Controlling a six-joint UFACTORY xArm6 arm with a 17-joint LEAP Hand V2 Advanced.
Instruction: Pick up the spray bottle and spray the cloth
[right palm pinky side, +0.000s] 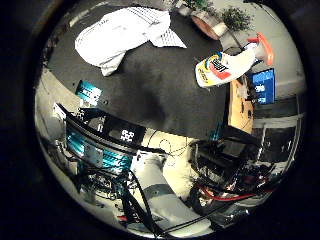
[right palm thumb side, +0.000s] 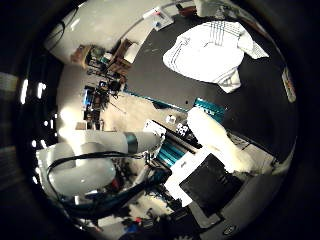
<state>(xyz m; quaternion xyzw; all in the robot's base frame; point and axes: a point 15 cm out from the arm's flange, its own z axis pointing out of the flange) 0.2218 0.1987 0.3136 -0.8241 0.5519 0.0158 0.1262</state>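
A white spray bottle (right palm pinky side: 225, 66) with an orange trigger stands upright near one edge of the dark table top (right palm pinky side: 150, 85). A white striped cloth (right palm pinky side: 125, 35) lies crumpled on the same table, away from the bottle; it also shows in the right thumb side palm view (right palm thumb side: 212, 50). My right hand (right palm pinky side: 100, 138) is high above the table, far from both. It has nothing between its fingers.
A small blue card (right palm pinky side: 88, 92) lies on the table near its edge. A blue screen (right palm pinky side: 263, 86) and a wooden surface stand beyond the bottle's side. Plants (right palm pinky side: 232, 15) stand behind. Cluttered shelves (right palm thumb side: 105, 60) stand off the table. The arm (right palm thumb side: 90, 170) fills one edge.
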